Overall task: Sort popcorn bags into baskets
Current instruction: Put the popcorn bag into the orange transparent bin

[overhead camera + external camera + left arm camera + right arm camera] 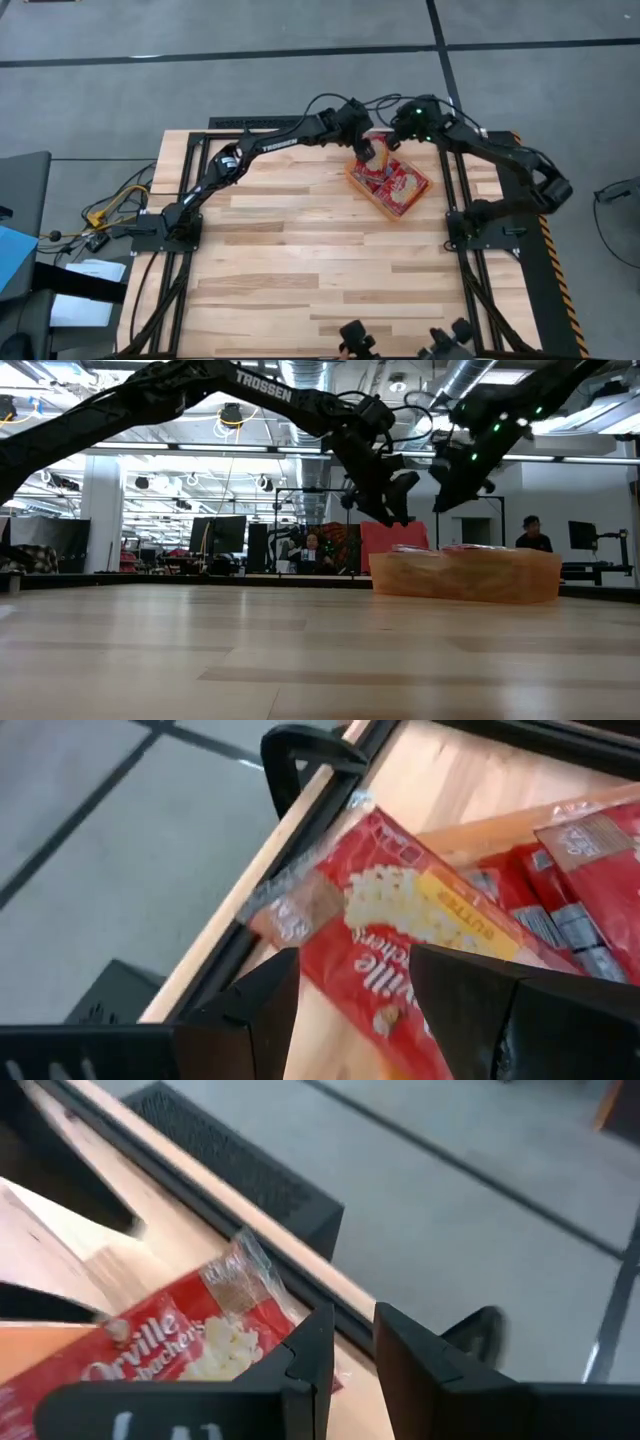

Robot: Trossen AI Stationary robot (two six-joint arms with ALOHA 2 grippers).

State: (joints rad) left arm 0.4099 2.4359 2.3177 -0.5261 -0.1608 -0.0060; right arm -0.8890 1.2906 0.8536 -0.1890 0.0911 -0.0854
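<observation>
— Where is your left gripper [368,152]?

— Out at the far edge of the table [300,250], at the far-left corner of the basket [470,575]. My left arm is stretched across the table from its base to get there.

— Is it holding something?

— No. It is open over a bag [400,910], red with a yellow stripe and a picture of popcorn. The bag runs below the two fingers [470,1000], and its clear crimped end sticks out past them toward the table's dark frame.

— Is that bag in the basket?

— No. From table height it rests under my gripper, just behind the basket's left end. From above it sits at the basket's corner. Whether it touches the rim, I cannot tell.

— And the right gripper [347,1318]?

— It hovers close by, over the far side of the basket, just beside the left one. I cannot tell whether it grips anything. Its wrist view shows the same bag lying just past it, along the table's edge.

— What is in the basket?

— Other bags [395,185], red ones, lying flat and filling it. The basket sits at an angle near the table's far-right corner.

— Anything else?

— A person [531,532] stands in the room far behind the table.
</observation>
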